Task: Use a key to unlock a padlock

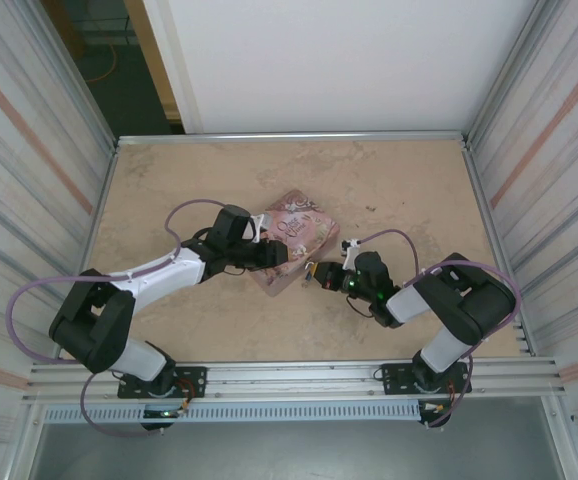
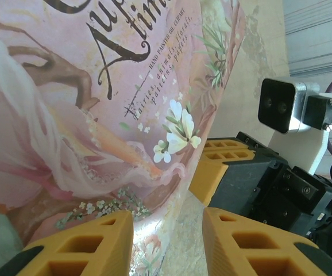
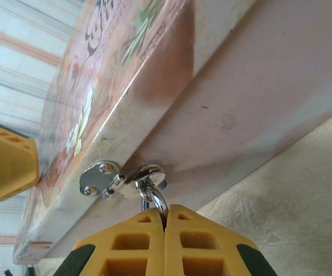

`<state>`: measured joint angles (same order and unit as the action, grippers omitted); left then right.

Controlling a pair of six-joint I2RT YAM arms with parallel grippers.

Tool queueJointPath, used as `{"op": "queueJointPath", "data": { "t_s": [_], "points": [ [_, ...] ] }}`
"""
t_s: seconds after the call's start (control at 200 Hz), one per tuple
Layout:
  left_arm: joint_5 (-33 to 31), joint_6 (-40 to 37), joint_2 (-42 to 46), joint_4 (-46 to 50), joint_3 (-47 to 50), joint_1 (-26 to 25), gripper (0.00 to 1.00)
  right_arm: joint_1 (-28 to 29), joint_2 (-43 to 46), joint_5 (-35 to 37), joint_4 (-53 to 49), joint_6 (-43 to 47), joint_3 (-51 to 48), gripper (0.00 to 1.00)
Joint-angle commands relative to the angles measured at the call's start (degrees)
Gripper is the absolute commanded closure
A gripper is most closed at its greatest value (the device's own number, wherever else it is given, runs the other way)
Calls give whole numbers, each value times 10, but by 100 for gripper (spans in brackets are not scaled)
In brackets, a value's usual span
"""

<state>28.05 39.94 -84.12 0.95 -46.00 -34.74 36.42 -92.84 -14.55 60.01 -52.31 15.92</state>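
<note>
At tin (image 3: pixel 229 98) hasp (image 3: pixel 100 178), padlock (image 3: pixel 154 196) pinched by shackle, in right hand (image 3: pixel 166 217)

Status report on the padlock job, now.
Right gripper shut at the hasp on the tin, padlock shackle at its fingertips. Left gripper part open above the tin's lid. Nothing blocking the lock.

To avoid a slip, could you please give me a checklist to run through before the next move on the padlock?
1. The padlock hangs by its shackle through the hasp on the pink tin: ok.
2. The right pincer is shut at the shackle: ok.
3. The key is seated in the lock: cannot tell; the lock body is hidden.
4. The left pincer is over the tin's lid: ok.
5. The left pincer's clamp is firm: no, it is part open.
</note>
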Motion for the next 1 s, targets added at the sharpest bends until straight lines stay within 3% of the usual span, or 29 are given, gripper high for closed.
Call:
{"op": "queueJointPath", "data": {
  "t_s": [0.0,0.992],
  "points": [
    [-2,5,-28,86,36,-12,62,-6,12,23,37,-22,25,100],
    [0,5,-14,91,31,-12,62,-20,3,59,11,-52,71,100]
  ]
}}
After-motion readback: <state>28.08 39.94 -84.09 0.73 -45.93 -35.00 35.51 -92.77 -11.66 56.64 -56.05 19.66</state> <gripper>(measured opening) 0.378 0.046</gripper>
